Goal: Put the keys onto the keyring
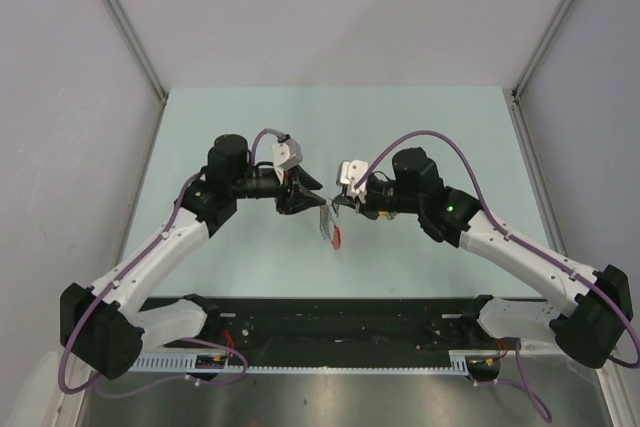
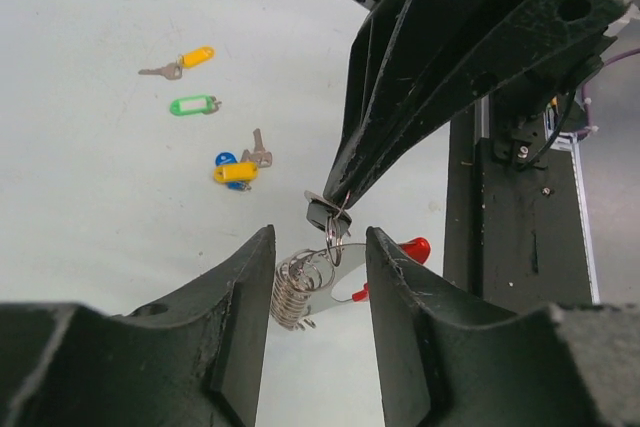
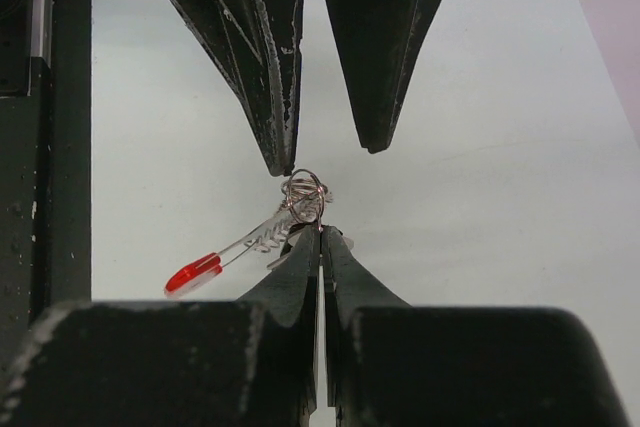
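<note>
My right gripper is shut on the black-headed key, pinching it at the fingertips with its small wire ring sticking out. The keyring, a coil of grey metal chain with a clear tag ending in red, dangles from that ring. It also shows in the top view and the right wrist view. My left gripper is open, its two fingers on either side of the coil without touching it. The yellow key, green key and blue-and-yellow key lie on the table.
The two grippers meet tip to tip above the middle of the pale green table. A black rail with the arm bases runs along the near edge. Grey walls enclose the sides.
</note>
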Controlling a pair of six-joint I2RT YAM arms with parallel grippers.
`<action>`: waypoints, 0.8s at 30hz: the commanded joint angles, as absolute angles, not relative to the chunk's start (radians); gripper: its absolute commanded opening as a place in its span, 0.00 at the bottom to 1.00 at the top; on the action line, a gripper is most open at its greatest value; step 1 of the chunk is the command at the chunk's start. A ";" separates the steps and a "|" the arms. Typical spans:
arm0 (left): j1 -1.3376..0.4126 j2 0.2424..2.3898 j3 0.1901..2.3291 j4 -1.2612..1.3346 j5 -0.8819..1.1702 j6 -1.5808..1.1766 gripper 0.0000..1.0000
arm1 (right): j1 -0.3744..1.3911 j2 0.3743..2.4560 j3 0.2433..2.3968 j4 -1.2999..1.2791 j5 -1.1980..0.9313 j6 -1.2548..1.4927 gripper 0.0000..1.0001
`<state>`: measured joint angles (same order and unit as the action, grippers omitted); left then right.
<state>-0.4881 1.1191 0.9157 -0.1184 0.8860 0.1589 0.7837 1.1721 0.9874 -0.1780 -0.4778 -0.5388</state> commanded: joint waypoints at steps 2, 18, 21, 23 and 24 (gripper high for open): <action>-0.499 1.149 0.997 -0.234 0.891 0.216 0.45 | 0.798 1.147 1.017 -0.158 -0.463 -0.558 0.00; -0.557 1.253 1.085 -0.374 0.867 0.272 0.01 | 0.810 1.154 1.019 -0.173 -0.437 -0.566 0.00; -0.557 1.232 1.075 -0.342 0.847 0.238 0.00 | 0.811 1.143 1.019 -0.181 -0.423 -0.568 0.00; -0.557 1.201 1.057 -0.290 0.827 0.210 0.00 | 0.813 1.131 1.019 -0.189 -0.408 -0.560 0.00; -0.555 1.187 1.045 -0.264 0.812 0.171 0.01 | 0.811 1.123 1.019 -0.198 -0.402 -0.557 0.00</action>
<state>-0.5526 1.2514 1.0374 -0.3489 0.8501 0.2359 0.8062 1.1717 0.9874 -0.2073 -0.4362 -0.5545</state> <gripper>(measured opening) 0.011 0.010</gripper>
